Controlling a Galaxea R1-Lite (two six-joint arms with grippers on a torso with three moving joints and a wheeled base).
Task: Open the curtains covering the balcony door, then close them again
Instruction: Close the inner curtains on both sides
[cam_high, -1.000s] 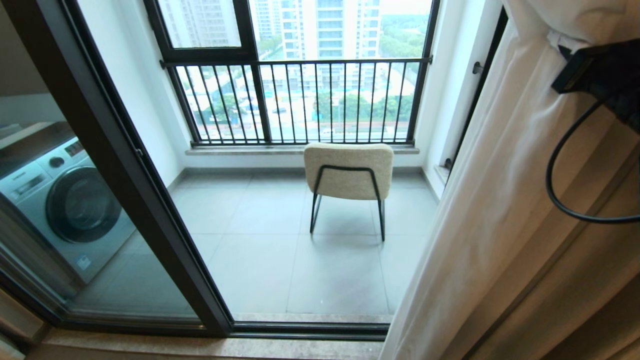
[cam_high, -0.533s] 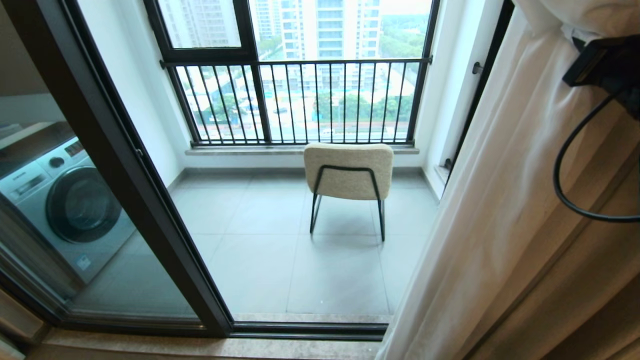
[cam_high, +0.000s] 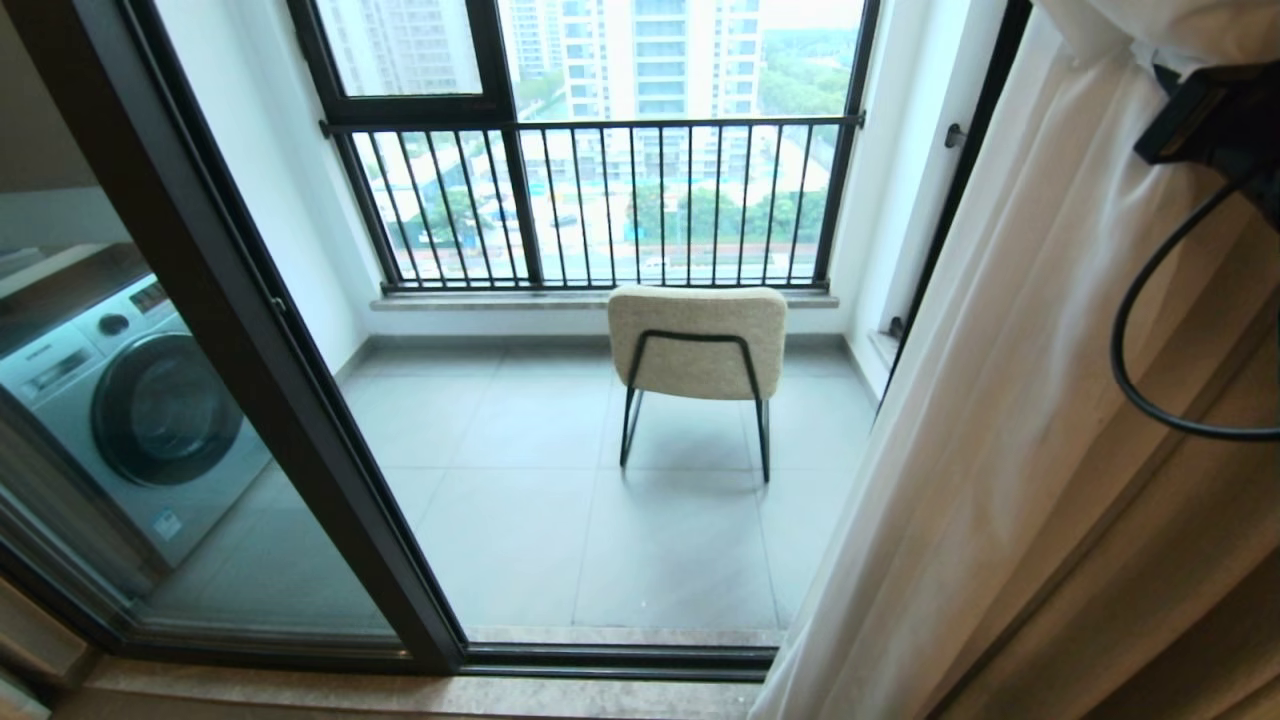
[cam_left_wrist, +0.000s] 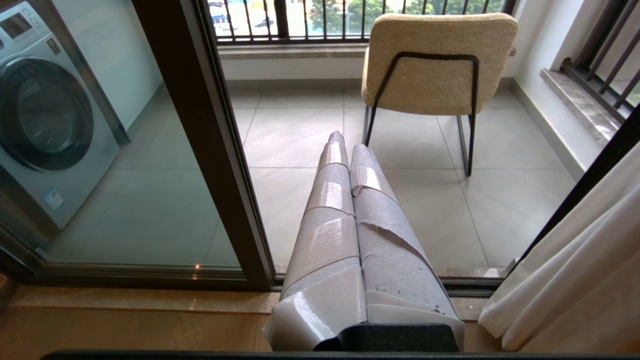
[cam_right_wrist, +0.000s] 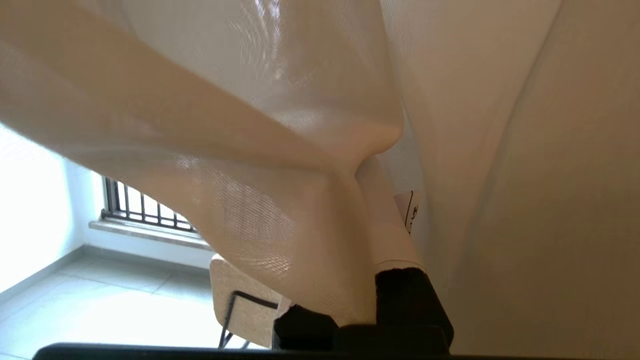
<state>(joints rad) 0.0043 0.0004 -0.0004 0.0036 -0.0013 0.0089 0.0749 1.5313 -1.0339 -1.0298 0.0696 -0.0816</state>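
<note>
Right end effector (cam_right_wrist: 367, 175) is pinching a fold of the curtains (cam_high: 1000, 400), high at your right. Left end effector (cam_left_wrist: 345, 145), pads pressed together and empty, points nearly level out through the doorway. Curtains bunched right; doorway open. Beyond: chair (cam_high: 697, 340), washer (cam_high: 130, 400) behind glass, railing (cam_high: 600, 200).
</note>
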